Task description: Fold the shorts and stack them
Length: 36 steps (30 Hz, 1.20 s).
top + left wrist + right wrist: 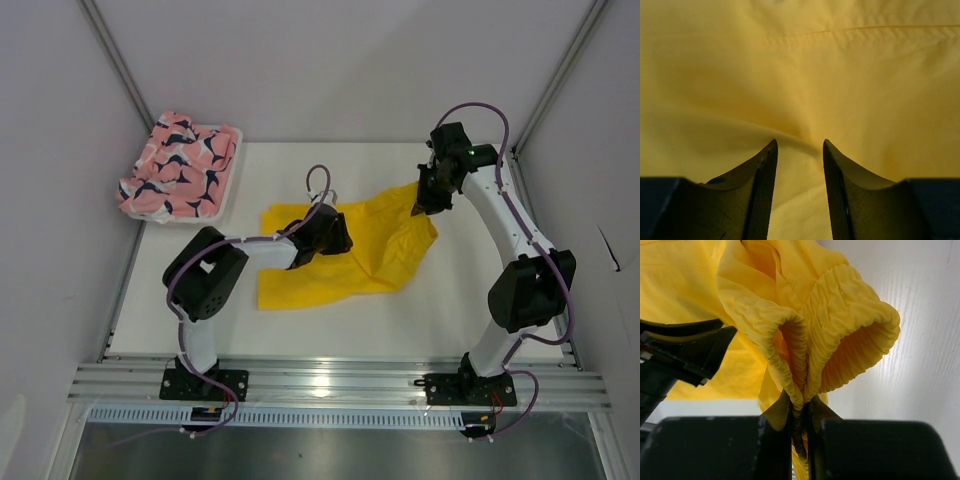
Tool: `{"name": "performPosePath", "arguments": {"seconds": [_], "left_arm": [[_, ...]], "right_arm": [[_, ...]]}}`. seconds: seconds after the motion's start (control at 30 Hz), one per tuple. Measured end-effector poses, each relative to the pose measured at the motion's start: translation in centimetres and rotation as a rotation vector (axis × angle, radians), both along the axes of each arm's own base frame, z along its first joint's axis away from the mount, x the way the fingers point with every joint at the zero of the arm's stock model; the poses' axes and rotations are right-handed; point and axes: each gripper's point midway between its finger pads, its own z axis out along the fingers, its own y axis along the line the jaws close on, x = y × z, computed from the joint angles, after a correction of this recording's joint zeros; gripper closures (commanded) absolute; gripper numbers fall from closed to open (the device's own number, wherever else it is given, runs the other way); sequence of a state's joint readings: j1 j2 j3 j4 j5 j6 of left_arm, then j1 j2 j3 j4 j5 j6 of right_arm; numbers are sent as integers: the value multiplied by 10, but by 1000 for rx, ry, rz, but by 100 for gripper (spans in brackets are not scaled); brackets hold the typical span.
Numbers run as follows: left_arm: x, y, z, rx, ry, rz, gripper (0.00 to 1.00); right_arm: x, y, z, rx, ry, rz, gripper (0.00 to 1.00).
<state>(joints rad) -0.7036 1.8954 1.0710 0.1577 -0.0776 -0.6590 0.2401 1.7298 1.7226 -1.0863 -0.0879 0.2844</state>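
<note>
Early: yellow shorts (330, 268) unfolded mid-frame; right claw (799, 407) clamped on waistband, left claw (799, 150) apart over cloth ridge. Pink printed shorts (180, 165) upper left in white tray (230, 180). No stack yet.

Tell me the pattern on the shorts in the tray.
The shorts are pink with a navy-and-white print; top view shows it best.

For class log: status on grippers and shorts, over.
Right gripper shut on yellow shorts. Left gripper open, tips on them. Pink shorts in tray. Nothing blocking.
</note>
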Motion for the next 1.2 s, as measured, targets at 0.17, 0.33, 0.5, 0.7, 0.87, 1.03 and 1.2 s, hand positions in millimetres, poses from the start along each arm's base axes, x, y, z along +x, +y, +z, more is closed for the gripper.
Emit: {"name": "performPosePath", "arguments": {"seconds": [0.17,0.33,0.5,0.7,0.87,1.03,1.2], "left_arm": [[-1,-10,-15,-11,29,-2,58],[-5,-16,-16,-8,26,15,59],[-12,-25,-18,-15,26,23,61],[-15,-36,-17,-49,25,46,62],[-22,-44,-15,-68,33,41,39],[-25,-29,1,-50,54,55,10],[-21,7,32,-53,43,107,8]], "right_arm": [[-4,13,2,60,19,10,100],[-8,30,12,125,23,28,100],[-7,49,32,195,-3,49,100],[-8,73,39,306,2,75,100],[-10,78,39,327,11,81,100],[-10,77,39,328,12,77,100],[-9,75,39,328,12,71,100]]}}
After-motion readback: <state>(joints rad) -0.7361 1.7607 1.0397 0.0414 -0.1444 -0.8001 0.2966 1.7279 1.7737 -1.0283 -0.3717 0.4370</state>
